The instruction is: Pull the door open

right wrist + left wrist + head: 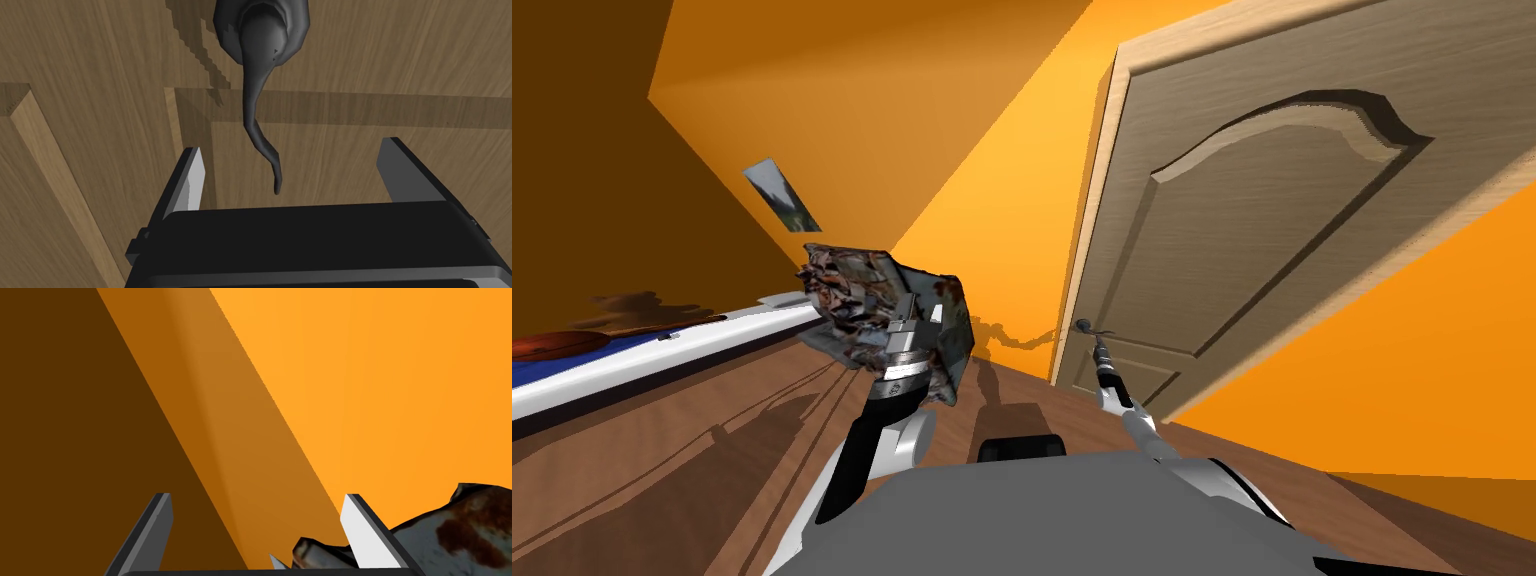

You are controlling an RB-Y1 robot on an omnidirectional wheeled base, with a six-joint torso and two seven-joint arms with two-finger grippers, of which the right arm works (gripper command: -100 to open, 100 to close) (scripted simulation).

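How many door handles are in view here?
1. A dark lever handle sits near the wooden door's edge, its tip between the right gripper's open fingers. Any handle on the door's far side would be hidden.

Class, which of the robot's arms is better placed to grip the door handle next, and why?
The right arm. Its open jaws bracket the tip of the dark lever handle on the wooden door. The left arm has its open jaws raised beside a mottled object, away from the door.
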